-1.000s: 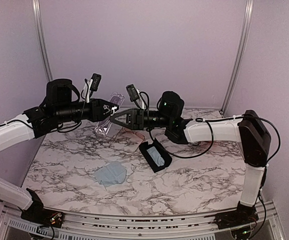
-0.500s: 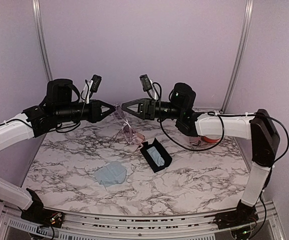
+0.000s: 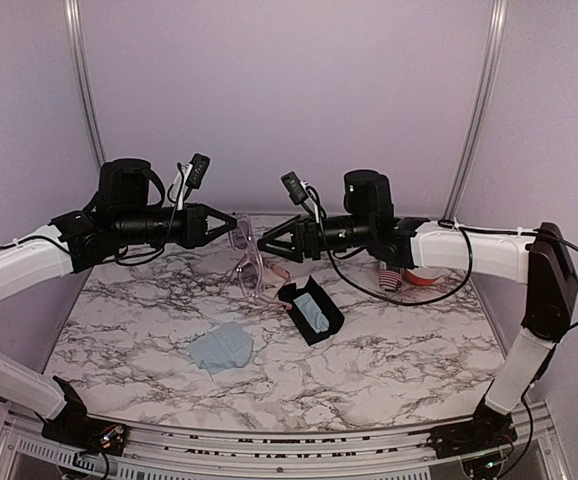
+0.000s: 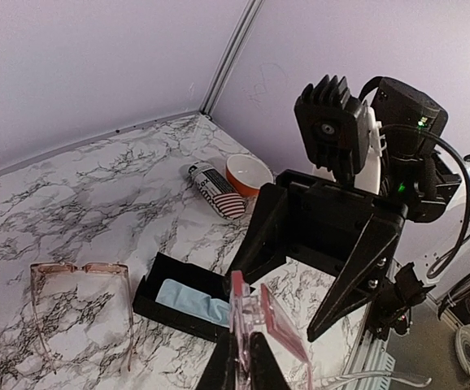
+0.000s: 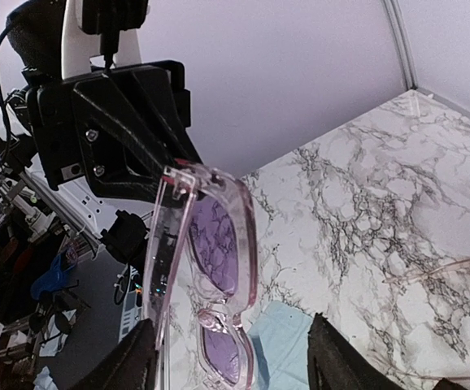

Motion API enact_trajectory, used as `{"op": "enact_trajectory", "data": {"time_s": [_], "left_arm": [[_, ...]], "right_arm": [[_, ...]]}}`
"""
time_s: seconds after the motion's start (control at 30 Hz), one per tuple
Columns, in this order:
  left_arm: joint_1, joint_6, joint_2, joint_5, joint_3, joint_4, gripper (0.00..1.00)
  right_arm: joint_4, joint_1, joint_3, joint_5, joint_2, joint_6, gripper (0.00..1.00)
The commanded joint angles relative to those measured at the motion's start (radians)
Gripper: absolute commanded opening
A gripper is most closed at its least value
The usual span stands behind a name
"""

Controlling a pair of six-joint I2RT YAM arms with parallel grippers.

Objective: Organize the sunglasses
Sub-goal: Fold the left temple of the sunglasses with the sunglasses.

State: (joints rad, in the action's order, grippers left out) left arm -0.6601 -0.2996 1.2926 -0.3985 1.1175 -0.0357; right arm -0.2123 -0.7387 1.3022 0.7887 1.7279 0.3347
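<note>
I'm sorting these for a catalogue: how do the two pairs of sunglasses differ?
The plastic pair has a thick clear frame; the wire pair a thin one. The plastic pair's lenses look purple, the wire pair's pale pink. The plastic pair hangs in the air, pinched by the left end effector; the wire pair lies flat on the table, temples open. Both have squarish lenses.
</note>
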Motion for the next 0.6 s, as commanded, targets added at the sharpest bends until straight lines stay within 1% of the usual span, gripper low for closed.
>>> {"op": "enact_trajectory", "data": {"time_s": [0.0,0.07,0.13,0.3,0.37,0.43,0.5,0.57], "left_arm": [[0.002,-0.005,0.009,-0.041,0.034,-0.008,0.07],[0.002,-0.007,0.013,-0.072,0.038,-0.005,0.06],[0.002,-0.015,0.016,-0.117,0.038,0.011,0.06],[0.002,-0.028,0.015,-0.147,0.031,0.034,0.06],[0.002,-0.033,0.014,-0.154,0.029,0.04,0.06],[0.002,-0.039,0.015,-0.16,0.027,0.046,0.06],[0.002,-0.042,0.014,-0.16,0.024,0.052,0.06],[0.002,-0.044,0.016,-0.163,0.024,0.054,0.06]], "right_arm": [[0.058,0.005,0.05,0.091,0.006,-0.047,0.66],[0.03,0.006,0.038,0.118,0.013,-0.03,0.74],[-0.023,0.004,0.02,0.162,0.023,-0.003,0.78],[-0.049,-0.007,0.043,0.226,0.077,0.03,0.78],[-0.05,-0.014,0.055,0.232,0.092,0.029,0.74],[-0.065,-0.019,0.06,0.24,0.106,0.037,0.68],[-0.109,-0.021,0.058,0.256,0.117,0.061,0.59],[-0.17,-0.021,0.047,0.274,0.123,0.109,0.52]]}}
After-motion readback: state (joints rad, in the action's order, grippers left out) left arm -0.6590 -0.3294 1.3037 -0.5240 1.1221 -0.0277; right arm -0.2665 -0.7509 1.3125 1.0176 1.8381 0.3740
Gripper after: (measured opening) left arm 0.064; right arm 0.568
